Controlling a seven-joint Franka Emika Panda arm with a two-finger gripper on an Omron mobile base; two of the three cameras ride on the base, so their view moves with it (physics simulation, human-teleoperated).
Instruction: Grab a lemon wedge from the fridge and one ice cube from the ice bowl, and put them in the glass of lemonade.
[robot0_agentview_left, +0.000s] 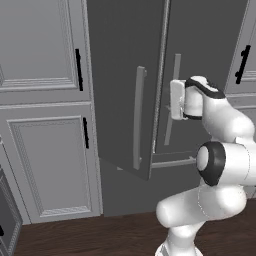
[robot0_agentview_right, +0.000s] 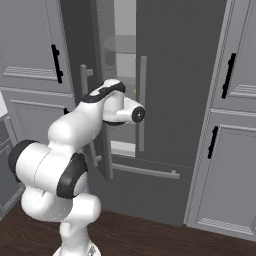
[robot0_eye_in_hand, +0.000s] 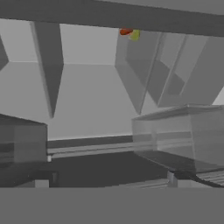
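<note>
The lemon wedge (robot0_eye_in_hand: 135, 34) is a small yellow speck near the top edge of my hand view, right of centre, touching or just beside a thin orange-red item (robot0_eye_in_hand: 126, 31) on its left. Both sit deep inside the fridge (robot0_agentview_left: 200, 45), half cut off by a dark band across the frame's top. So the wedge lies ahead of and to the right of my line of sight; I judge I must move right and reach in. Its long axis is too small to tell. In the left base view my hand sits centre-right, at the gap beside the half-open left door (robot0_agentview_left: 120, 75). Whether my gripper is parted or closed I cannot tell; the fingertips are hidden.
</note>
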